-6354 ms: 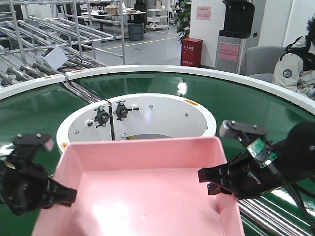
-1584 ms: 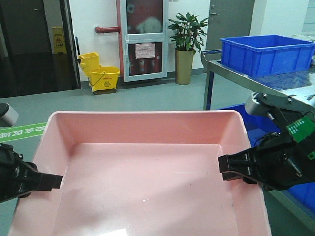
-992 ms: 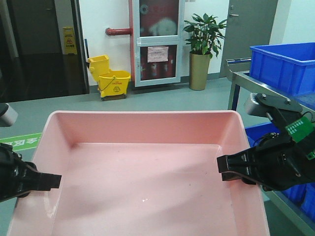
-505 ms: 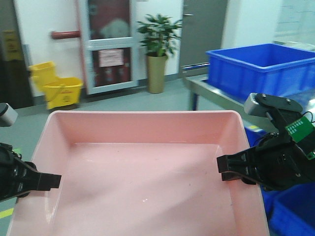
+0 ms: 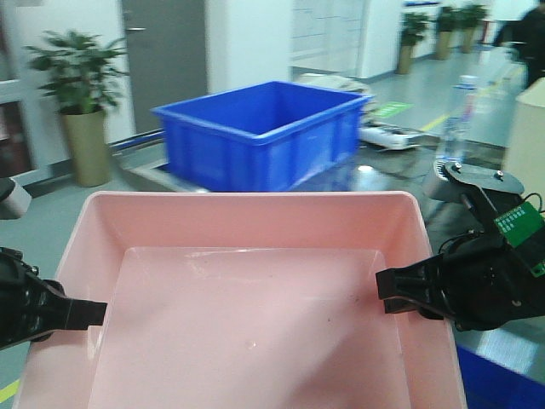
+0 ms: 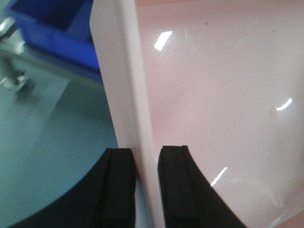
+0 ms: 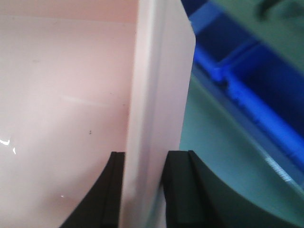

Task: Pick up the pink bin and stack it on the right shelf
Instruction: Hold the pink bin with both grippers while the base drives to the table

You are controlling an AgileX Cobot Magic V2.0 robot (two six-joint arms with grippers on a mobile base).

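The pink bin (image 5: 255, 324) fills the lower middle of the front view, carried off the ground between both grippers. My left gripper (image 5: 89, 313) is shut on its left wall, and in the left wrist view that gripper (image 6: 146, 152) has the bin's rim (image 6: 137, 95) pinched between its black pads. My right gripper (image 5: 393, 294) is shut on the right wall, and the right wrist view shows the gripper (image 7: 148, 154) clamping the bin's wall (image 7: 159, 85). The right shelf (image 5: 387, 175), with its dark and reflective top, lies just beyond the bin's far right corner.
A large blue crate (image 5: 255, 128) stands on the shelf straight ahead. A clear bottle (image 5: 457, 111) and a cream box (image 5: 528, 136) are at the right. A potted plant (image 5: 72, 85) stands back left. More blue crates (image 7: 247, 80) sit low on the right.
The whole view has swung right: the door, yellow mop bucket and plant slid left, and the blue crate and shelf now sit straight ahead. Both grips on the bin are unchanged.
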